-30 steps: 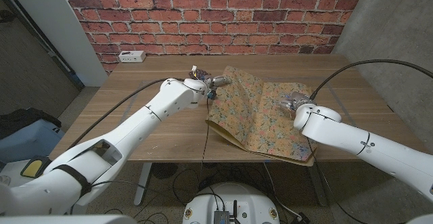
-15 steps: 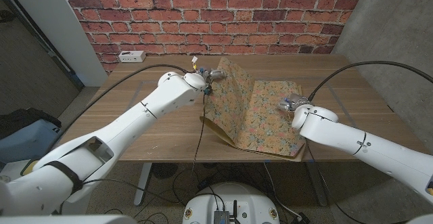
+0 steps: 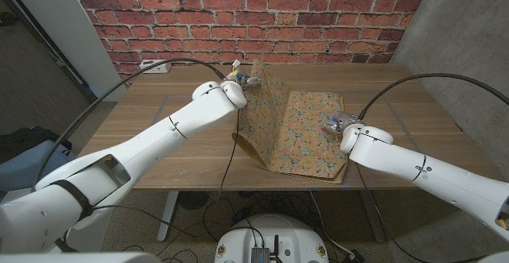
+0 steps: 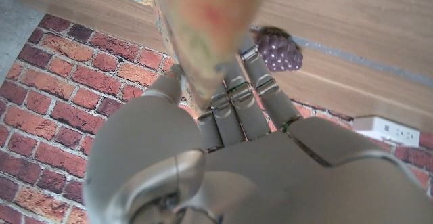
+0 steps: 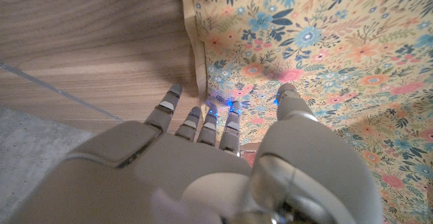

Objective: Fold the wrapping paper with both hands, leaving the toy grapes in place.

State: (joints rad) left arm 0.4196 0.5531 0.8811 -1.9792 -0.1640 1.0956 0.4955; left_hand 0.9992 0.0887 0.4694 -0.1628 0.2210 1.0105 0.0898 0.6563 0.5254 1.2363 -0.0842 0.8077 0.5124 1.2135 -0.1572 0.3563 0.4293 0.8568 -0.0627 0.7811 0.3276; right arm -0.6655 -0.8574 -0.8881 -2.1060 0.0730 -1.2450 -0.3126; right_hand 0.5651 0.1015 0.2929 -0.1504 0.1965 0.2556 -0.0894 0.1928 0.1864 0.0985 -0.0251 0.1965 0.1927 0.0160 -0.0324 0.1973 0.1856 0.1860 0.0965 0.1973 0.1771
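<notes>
Floral wrapping paper [image 3: 306, 132] lies on the right half of the wooden worktop [image 3: 175, 128], its near corner reaching towards the near edge. The left portion of the sheet is lifted clear of the surface and stands nearly upright along a crease, patterned face turned towards the flat portion; the rest lies flat.

Left hand [image 3: 242, 80]: raised above the worktop at the top of the lifted flap, towards the far edge. In the left wrist view the left hand [image 4: 223, 126] has its fingers [image 4: 254, 92] closed around the edge of the wrapping paper [image 4: 203, 28], thumb on one side and the rest on the other; it holds the sheet.

Right hand [image 3: 334, 122]: at the right side of the flat portion, near the sheet's right edge. In the right wrist view the right hand [image 5: 223, 132] has its fingers [image 5: 230, 126] extended and slightly spread, tips down on or just at the wrapping paper [image 5: 325, 55] close to its border; nothing is gripped. Whether the tips press the sheet cannot be determined.

Toy grapes [image 4: 277, 51]: a purple bunch, seen in the left wrist view on bare worktop just beyond the left hand's fingertips, apart from the sheet.

A white power strip [image 3: 153, 66] sits at the far left corner.
</notes>
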